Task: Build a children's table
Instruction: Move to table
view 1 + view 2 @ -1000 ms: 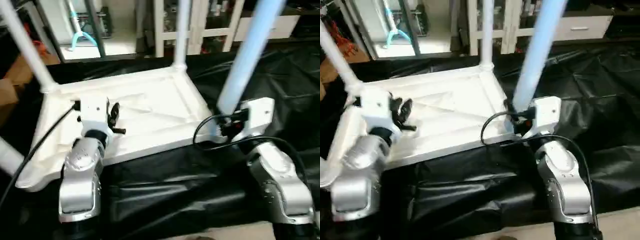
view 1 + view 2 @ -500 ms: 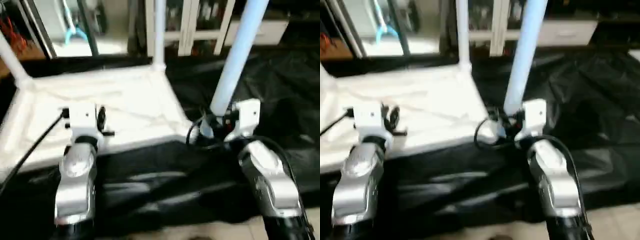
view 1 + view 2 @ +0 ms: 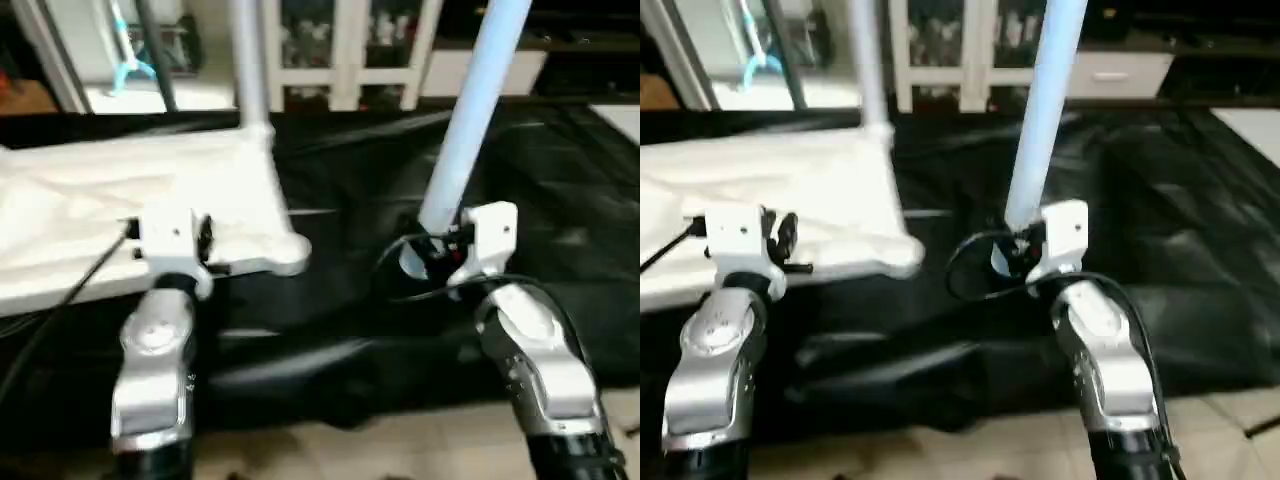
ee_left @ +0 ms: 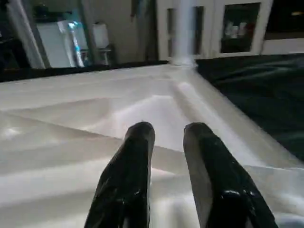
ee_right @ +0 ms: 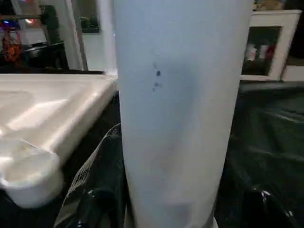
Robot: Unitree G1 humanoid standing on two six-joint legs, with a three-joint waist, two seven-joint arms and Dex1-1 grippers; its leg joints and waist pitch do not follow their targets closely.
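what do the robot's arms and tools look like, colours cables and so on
Both forearms are rounded silver metal casings, left forearm and right forearm, darkening to black near the picture's bottom edge. Each ends in a boxy white wrist block. Thin black cables loop from each block. The left tool has two glossy black fingers with rounded, tapering tips.

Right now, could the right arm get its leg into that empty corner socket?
Probably yes: the socket sits open beside the leg held in the right gripper, with just black sheet between.
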